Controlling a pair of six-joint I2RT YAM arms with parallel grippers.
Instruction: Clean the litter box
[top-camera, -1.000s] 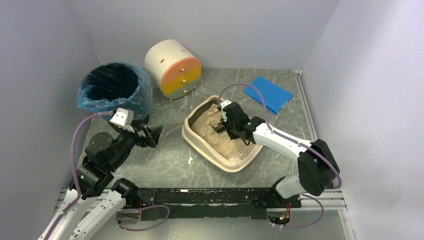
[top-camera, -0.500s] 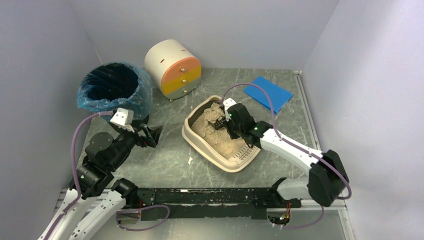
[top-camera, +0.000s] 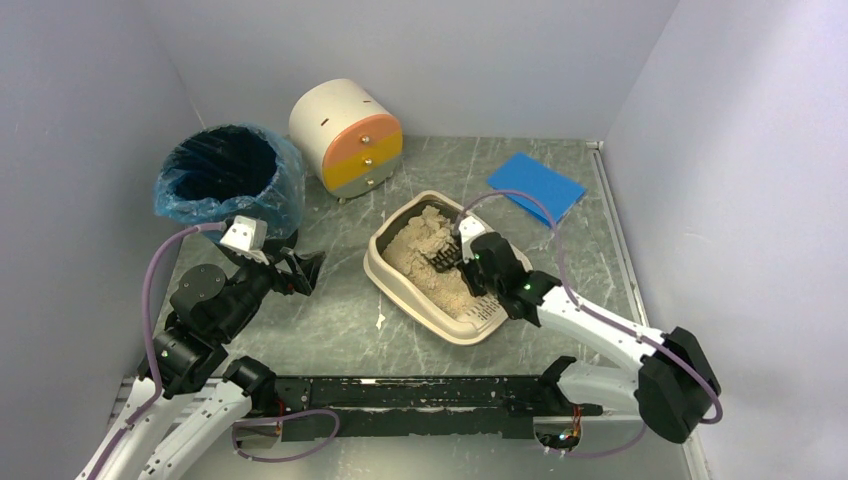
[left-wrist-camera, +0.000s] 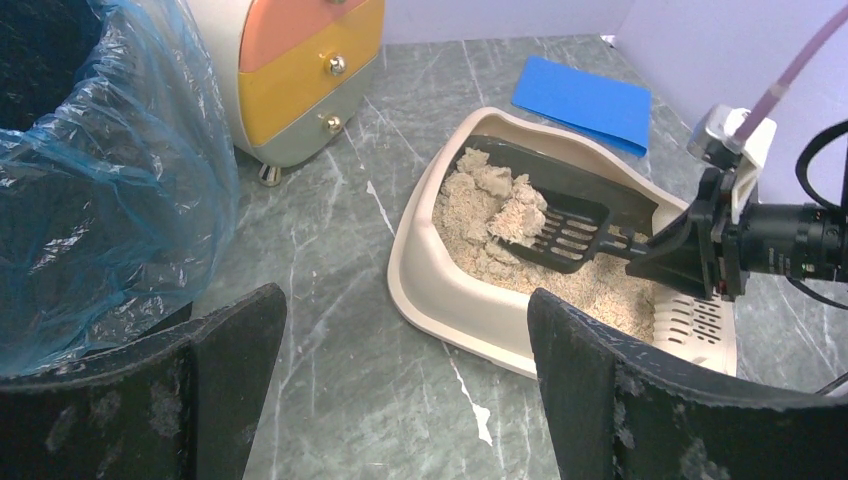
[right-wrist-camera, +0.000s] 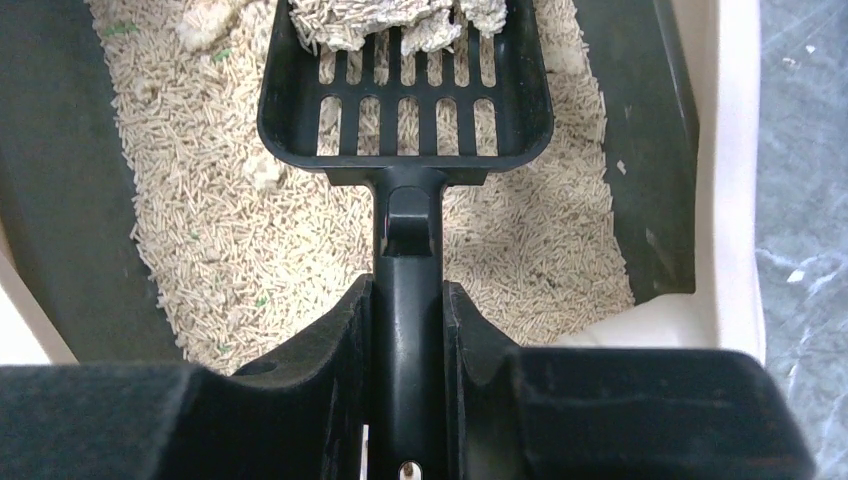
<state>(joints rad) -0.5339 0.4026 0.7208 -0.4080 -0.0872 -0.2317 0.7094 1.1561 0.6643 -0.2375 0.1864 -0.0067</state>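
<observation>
We see a grey marbled counter (top-camera: 340, 300) enclosed by 3 plain pale lilac walls. At the upper left of the top view stands a black bin (top-camera: 225, 170) lined with blue plastic. To its right is a white drawer unit (top-camera: 345, 135) with orange and yellow fronts. A blue pad (top-camera: 537, 187) lies flat at the upper right. The litter box (top-camera: 374, 262) sits angled at the centre of the frame, its slotted ledge toward the lower right, with tan litter inside.

The right claw (right-wrist-camera: 407, 300) is clenched on the handle of a black slotted scoop (right-wrist-camera: 405, 170), 1 finger on each side. The scoop head is inside the box over the litter and carries pale clumps (right-wrist-camera: 390, 20) at its far end. The left claw (left-wrist-camera: 405, 310) is released, jaws wide, holding nothing, above the counter between the bin and the litter box.
</observation>
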